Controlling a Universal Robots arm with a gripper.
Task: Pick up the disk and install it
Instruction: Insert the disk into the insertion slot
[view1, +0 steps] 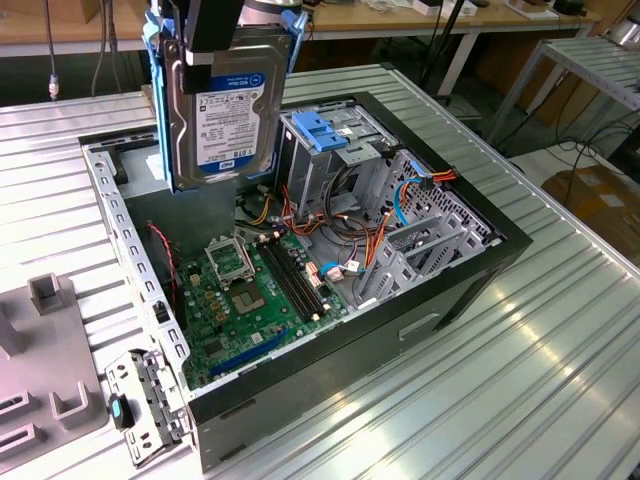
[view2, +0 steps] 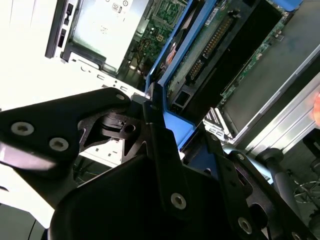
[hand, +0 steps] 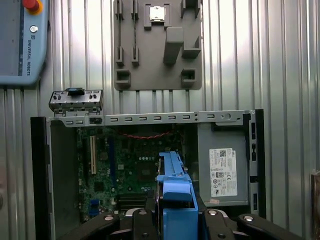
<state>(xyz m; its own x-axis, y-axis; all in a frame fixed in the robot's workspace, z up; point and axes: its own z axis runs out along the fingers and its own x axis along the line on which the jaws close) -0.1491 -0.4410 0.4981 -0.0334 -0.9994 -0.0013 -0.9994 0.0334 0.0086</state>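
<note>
Gripper (view1: 215, 45): clamped on the disk (view1: 225, 115), held upright | Done: pickup | Left: installing; open computer case (view1: 455, 290) lies beneath the gripper, metal cage (view1: 305, 175) beside.

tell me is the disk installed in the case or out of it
Out. The disk hangs upright in the gripper above the open case, outside the metal cage.

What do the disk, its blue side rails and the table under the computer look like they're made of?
The disk: bare silvery metal casing, going by its dull grey sheen.
The side rails: blue, smooth and matte with rounded edges, so probably moulded plastic.
The table: ribbed light-grey metal, likely aluminium, judging by its bright streaked reflections.
</note>
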